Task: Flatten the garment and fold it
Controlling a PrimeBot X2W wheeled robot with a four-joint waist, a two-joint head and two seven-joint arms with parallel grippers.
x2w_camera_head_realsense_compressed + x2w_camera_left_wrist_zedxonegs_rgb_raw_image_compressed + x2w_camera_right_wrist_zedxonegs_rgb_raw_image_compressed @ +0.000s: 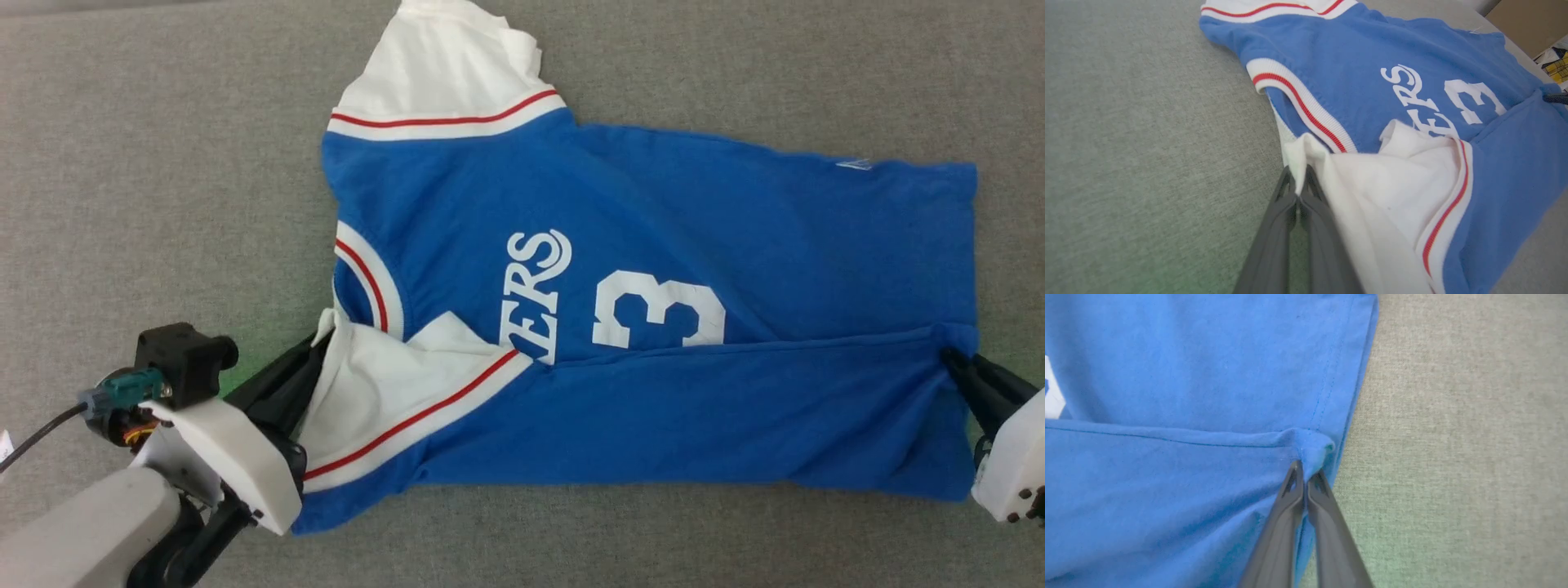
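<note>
The garment (653, 212) is a royal-blue jersey with white sleeves, red-striped trim, and white "ERS" lettering and a 3. It lies sideways on the grey cloth surface, its near long side folded up over the body. My left gripper (320, 345) is shut on the white sleeve's edge (1298, 163) at the collar end. My right gripper (951, 355) is shut on a pinch of blue hem (1312, 451) at the folded flap's corner. The far sleeve (445, 65) lies flat at the top.
Grey fabric surface (147, 163) surrounds the garment on all sides. In the left wrist view a brown box (1531, 20) and yellow items (1557, 67) sit beyond the surface's far edge.
</note>
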